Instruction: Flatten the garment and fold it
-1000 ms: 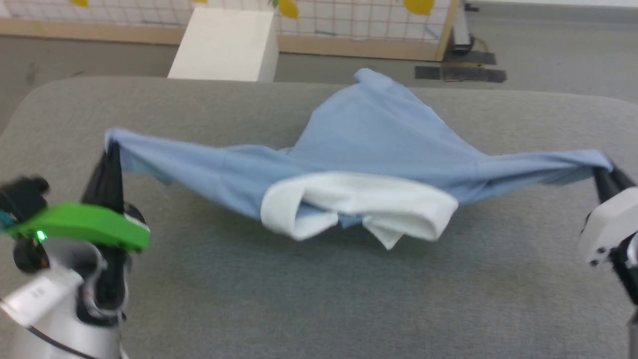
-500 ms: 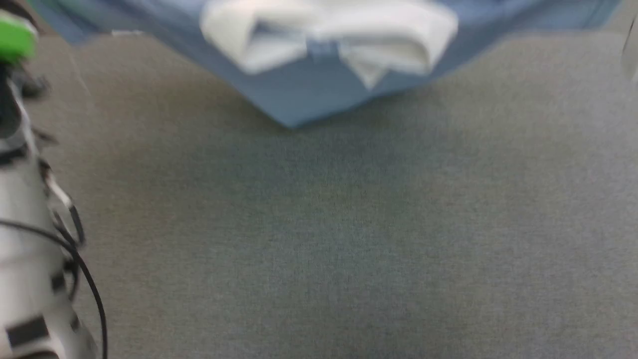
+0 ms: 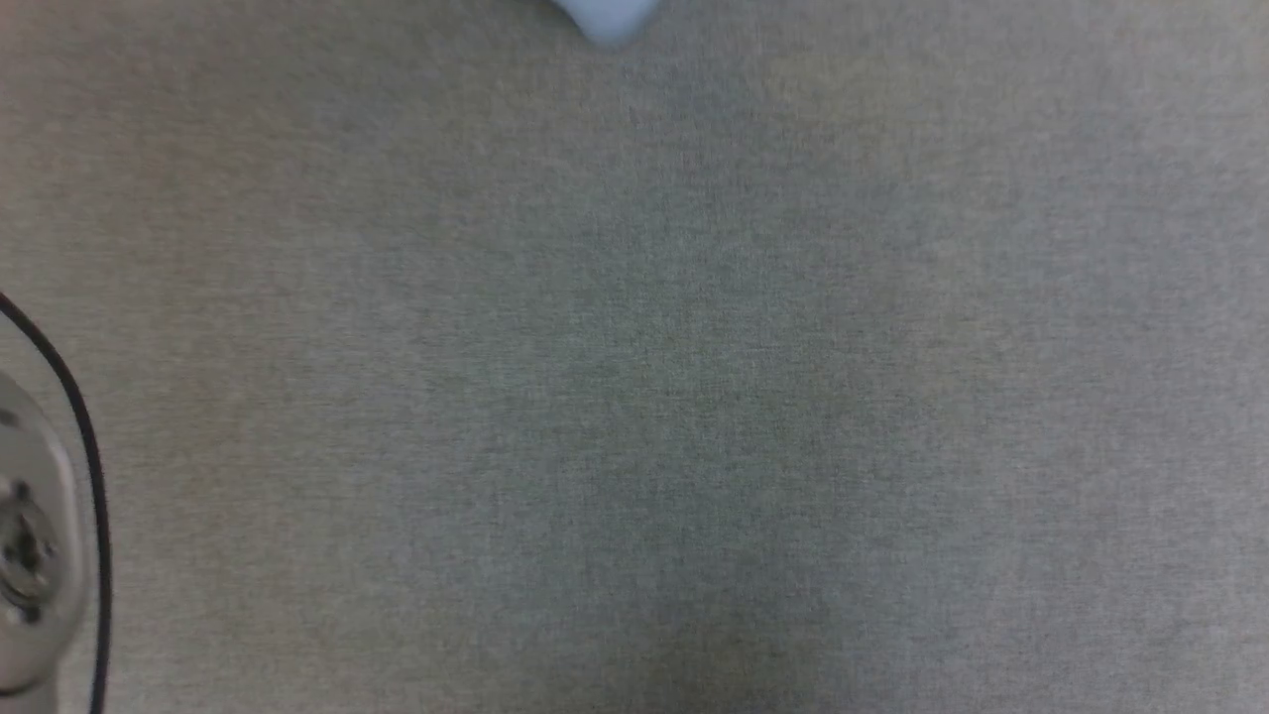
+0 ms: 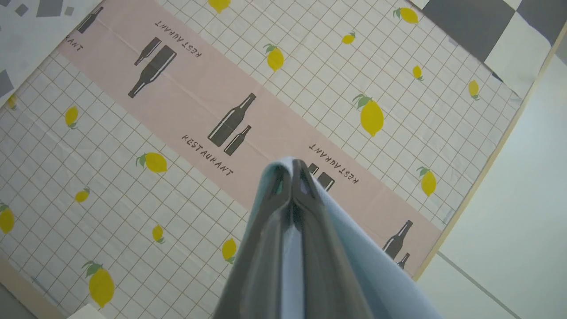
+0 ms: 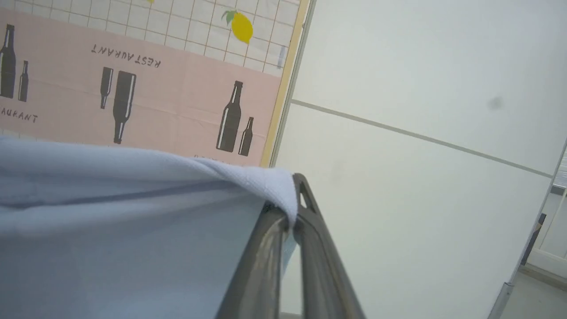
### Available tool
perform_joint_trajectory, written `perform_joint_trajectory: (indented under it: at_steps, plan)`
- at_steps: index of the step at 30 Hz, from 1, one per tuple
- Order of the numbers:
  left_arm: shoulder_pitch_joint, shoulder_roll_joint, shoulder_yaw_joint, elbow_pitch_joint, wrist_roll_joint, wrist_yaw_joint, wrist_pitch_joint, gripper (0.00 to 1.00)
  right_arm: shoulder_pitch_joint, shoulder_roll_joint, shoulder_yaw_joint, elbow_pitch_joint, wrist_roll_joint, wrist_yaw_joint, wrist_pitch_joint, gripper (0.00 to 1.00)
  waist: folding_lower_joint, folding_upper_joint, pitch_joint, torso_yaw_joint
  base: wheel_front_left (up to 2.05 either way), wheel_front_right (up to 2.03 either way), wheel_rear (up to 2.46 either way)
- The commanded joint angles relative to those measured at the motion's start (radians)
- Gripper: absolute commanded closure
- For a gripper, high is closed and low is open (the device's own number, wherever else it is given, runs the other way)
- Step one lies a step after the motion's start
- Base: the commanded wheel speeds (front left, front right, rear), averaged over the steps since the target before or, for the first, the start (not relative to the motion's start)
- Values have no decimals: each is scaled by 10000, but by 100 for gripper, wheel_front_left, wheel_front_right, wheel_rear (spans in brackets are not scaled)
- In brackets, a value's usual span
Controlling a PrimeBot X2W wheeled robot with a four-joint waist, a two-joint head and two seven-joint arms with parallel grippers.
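The garment, light blue, shows in the head view as a small hanging tip at the top edge above the grey table. In the left wrist view my left gripper is shut on a fold of the garment, which drapes down to the right of the fingers. In the right wrist view my right gripper is shut on an edge of the garment, and the cloth stretches away to the left. Both grippers point at a wall. The collar is hidden.
A pale joint of my left arm with a black cable sits at the lower left of the head view. Behind the grippers stands a lemon-patterned panel with a wooden frame, and beside it a plain white wall.
The head view has swung down onto the table, so the camera has moved. The garment, stretched between both grippers a second ago, has slid up that view until its lowest tip alone remains.
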Motion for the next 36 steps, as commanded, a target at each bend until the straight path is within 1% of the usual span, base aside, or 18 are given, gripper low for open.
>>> perform_joint_trajectory:
  at_steps: [1,3,5,9,13,16,18,21,23,25,28,31,34,36]
  plan:
    - [-395,216,59,65,43,-153,-251,100,-383,34,-176,148,-177,-17,-433,100,-4,64,740,-251,0,0,0]
    - [-747,287,73,207,87,-322,-569,100,-736,119,-319,463,-346,-17,-1008,100,-4,64,733,-267,0,0,0]
    - [-848,319,29,413,79,-552,-736,100,-715,237,-372,867,-396,-17,-1245,100,-4,64,606,-283,0,0,0]
    - [-164,382,-264,1133,213,-978,-682,100,-63,179,-81,1866,-148,-17,-1482,100,-4,64,244,-228,0,0,0]
    - [1416,504,-656,1900,548,-1444,-603,100,1331,110,356,2554,537,-17,-1482,100,-4,64,-413,-143,0,0,0]
    - [2866,495,-962,2249,677,-1720,-413,100,2667,-51,800,2670,1287,-17,-1182,100,-4,64,-1115,-15,0,0,0]
    - [3941,443,-1100,2324,695,-1827,-302,100,3760,-210,1143,2486,1916,-17,-821,100,-4,64,-1673,72,0,0,0]
    - [5765,328,-1263,2107,659,-1900,-12,100,5695,-440,1362,1612,2977,-17,56,100,-4,64,-2571,169,0,0,0]
    - [7023,169,-1198,1669,436,-1857,256,100,7085,-591,1328,737,3515,-17,812,100,-4,64,-3108,241,0,0,0]
    - [8241,-20,-1143,1125,292,-1674,487,100,8497,-677,1144,-294,3890,-17,1640,100,-4,64,-3548,301,0,0,0]
    - [10151,-274,-1042,-2,126,-1247,911,100,10590,-587,693,-1901,4157,-17,2910,100,-4,64,-4095,379,0,0,0]
    - [11827,-619,-892,-1158,-50,-732,1226,100,12452,-148,-90,-3423,4105,-17,3901,100,-4,64,-4508,478,0,0,0]
    - [13300,-695,-856,-2089,162,-160,1538,100,14043,560,-796,-4641,3926,-17,4740,100,-4,64,-4774,579,0,0,0]
    - [14085,-699,-921,-2492,378,188,1775,100,14937,974,-1149,-5181,3784,-17,5182,100,-4,64,-4855,654,0,0,0]
